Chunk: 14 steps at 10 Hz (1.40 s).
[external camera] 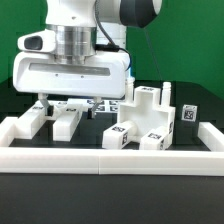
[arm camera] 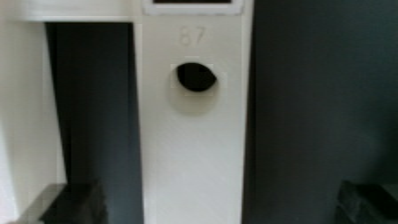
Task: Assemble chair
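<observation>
Nearest the ext. cam, a low white border wall (external camera: 100,150) is seen: smooth, boxy, matte. Behind it, on the black tabletop (external camera: 92,128), white plastic chair parts are laid: a chunky block (external camera: 35,122) and a second block (external camera: 66,120) at the exterior view's left under the arm (external camera: 75,60), a stepped piece (external camera: 145,115) w/ b/w tags toward the right, and a small tagged block (external camera: 188,114) further right. Farthest back, a green backdrop (external camera: 190,40) is seen. The wrist view shows the second block as a long flat plank (arm camera: 192,140) w/ a round dark hole (arm camera: 192,76). The gripper (arm camera: 217,207) is shown spread wide, its dark fingertips (arm camera: 71,205) either side of the plank, apart from it, nothing gripped.
</observation>
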Available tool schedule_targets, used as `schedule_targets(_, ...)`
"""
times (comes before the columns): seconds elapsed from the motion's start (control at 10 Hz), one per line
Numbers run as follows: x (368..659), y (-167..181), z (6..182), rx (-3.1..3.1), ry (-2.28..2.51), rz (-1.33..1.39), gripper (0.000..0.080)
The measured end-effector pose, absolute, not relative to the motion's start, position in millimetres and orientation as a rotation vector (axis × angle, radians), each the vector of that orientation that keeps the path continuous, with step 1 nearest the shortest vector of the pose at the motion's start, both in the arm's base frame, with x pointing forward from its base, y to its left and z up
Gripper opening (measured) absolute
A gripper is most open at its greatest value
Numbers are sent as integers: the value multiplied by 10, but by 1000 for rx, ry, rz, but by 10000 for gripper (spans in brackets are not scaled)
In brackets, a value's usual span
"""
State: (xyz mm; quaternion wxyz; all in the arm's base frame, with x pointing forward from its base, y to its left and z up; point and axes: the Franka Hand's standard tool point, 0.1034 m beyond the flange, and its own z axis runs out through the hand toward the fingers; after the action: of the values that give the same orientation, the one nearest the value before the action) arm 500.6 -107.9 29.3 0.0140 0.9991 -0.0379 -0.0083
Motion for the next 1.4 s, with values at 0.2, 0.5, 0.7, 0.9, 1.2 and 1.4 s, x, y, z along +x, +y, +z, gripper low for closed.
schedule_targets(0.2,5055,-1148,237,3105,-87,-28,648)
schedule_targets(0.5,5066,-1156,226,3103,-84,-29,648)
schedule_targets(0.7,5065,-1156,226,3103,-84,-29,648)
schedule_targets(0.9,5049,-1170,204,3102,-87,-34,648)
schedule_targets(1.2,4995,-1177,98,3092,-81,-50,648)
schedule_targets(1.4,4975,-1180,74,3091,-81,-58,648)
